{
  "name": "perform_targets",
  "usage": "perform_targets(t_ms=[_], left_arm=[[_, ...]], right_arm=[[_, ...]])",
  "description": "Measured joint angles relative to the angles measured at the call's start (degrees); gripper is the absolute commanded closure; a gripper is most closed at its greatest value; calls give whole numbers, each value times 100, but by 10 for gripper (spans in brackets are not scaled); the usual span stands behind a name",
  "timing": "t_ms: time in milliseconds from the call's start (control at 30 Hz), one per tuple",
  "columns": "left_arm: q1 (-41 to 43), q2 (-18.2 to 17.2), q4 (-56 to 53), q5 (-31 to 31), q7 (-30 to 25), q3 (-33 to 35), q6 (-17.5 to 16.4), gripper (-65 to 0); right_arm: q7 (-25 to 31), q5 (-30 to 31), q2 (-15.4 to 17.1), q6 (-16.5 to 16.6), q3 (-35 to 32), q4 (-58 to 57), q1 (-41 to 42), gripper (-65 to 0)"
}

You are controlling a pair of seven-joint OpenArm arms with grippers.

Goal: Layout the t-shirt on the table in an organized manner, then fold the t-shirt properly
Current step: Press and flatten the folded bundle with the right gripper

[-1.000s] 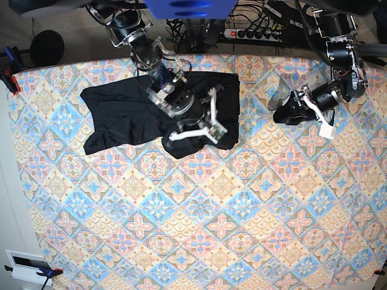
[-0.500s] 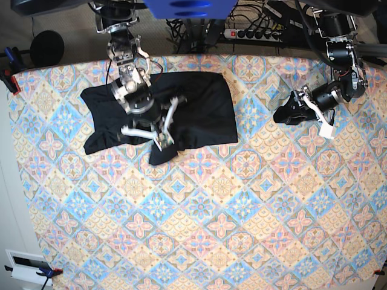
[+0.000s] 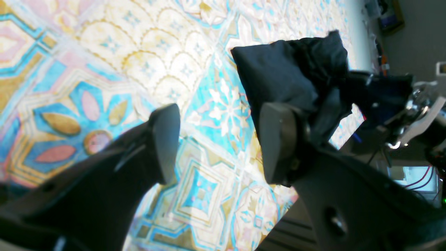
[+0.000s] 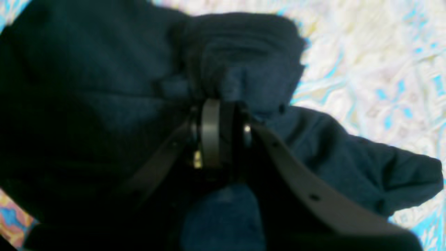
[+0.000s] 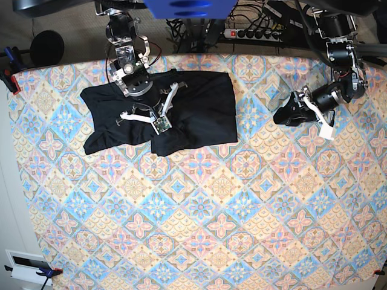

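**Right hand pinches the t-shirt, left hand waits open beside it**

Left wrist view: the left hand (image 3: 217, 143) hangs low over the bench (image 3: 115, 62), tilted, with its two dark fingers (image 3: 163, 139) set well apart and only patterned cloth between them. It holds nothing. Beyond the far finger lies one end of the t-shirt (image 3: 278, 73), a black bunched corner. The right arm behind the t-shirt is blurred and partly cut off by the frame edge.

Right wrist view: the right hand (image 4: 217, 134) has its jaws drawn close together, and a fold of the t-shirt (image 4: 104, 87) is gathered up between them. The picture is dark and soft, so the fingertips themselves are hard to make out in the fabric. A sleeve-like flap spreads to the right of the hand over the bench (image 4: 376, 69).

Base view: the t-shirt (image 5: 199, 103) lies at the far side of the bench (image 5: 211, 223), spread wide but wrinkled. The right hand (image 5: 158, 124) reaches down onto the t-shirt's near edge, and the arm covers part of the fabric. The left hand (image 5: 283, 115) is well apart from the t-shirt, low above the bench, its fingers difficult to separate here.
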Motion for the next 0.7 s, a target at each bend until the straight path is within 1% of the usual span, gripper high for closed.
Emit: perform_targets(t_ms=[167,267,367,467,700], left_arm=[[11,0,0,2,7,0,-2,-338],[2,0,0,17,4,0,-2,-338],[-4,2,2,289,2,0,9,-338],[0,22,0,442,7,0,0,-338],[-4,35,0,452,2,0,-2,-338]], right_arm=[[-42,11,-22,46,402,-13,-210,-46],[188,11,-24,7,619,2,-225,-46],[190,13,-52,7,804,7,-522,-46],[94,11,-52,26,855,-2,-745,-46],[136,11,-52,7,815,306,-647,-46]])
